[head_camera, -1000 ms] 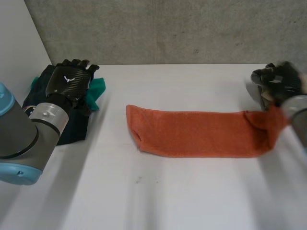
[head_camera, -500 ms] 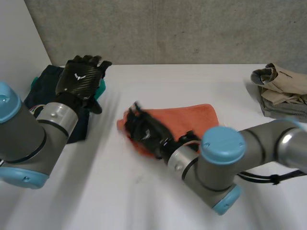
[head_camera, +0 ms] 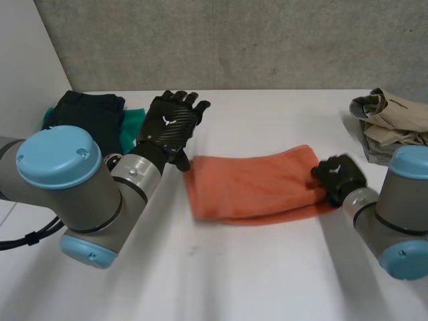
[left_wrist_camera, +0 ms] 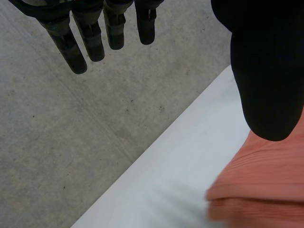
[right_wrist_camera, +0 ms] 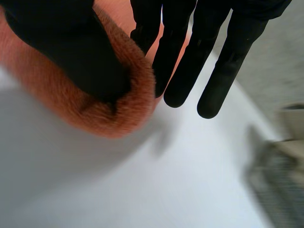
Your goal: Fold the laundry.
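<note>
Right hand (head_camera: 340, 175) pinches the fuzzy orange towel (head_camera: 251, 187) at its folded end, thumb against fingers, probably steadying the fold; left hand (head_camera: 170, 122) hovers at the other end, fingers relaxed.

Left arm reaches forward toward the middle. Left hand (head_camera: 170, 122) is palm down, fingers (left_wrist_camera: 90, 40) straight and slightly spread, thumb (left_wrist_camera: 266, 71) out to the side, holding nothing. Right arm comes in low from the right. Right hand (head_camera: 340, 175) pinches the end of the orange cloth (head_camera: 254, 184) between thumb (right_wrist_camera: 71, 42) and straight fingers (right_wrist_camera: 183, 66).
</note>
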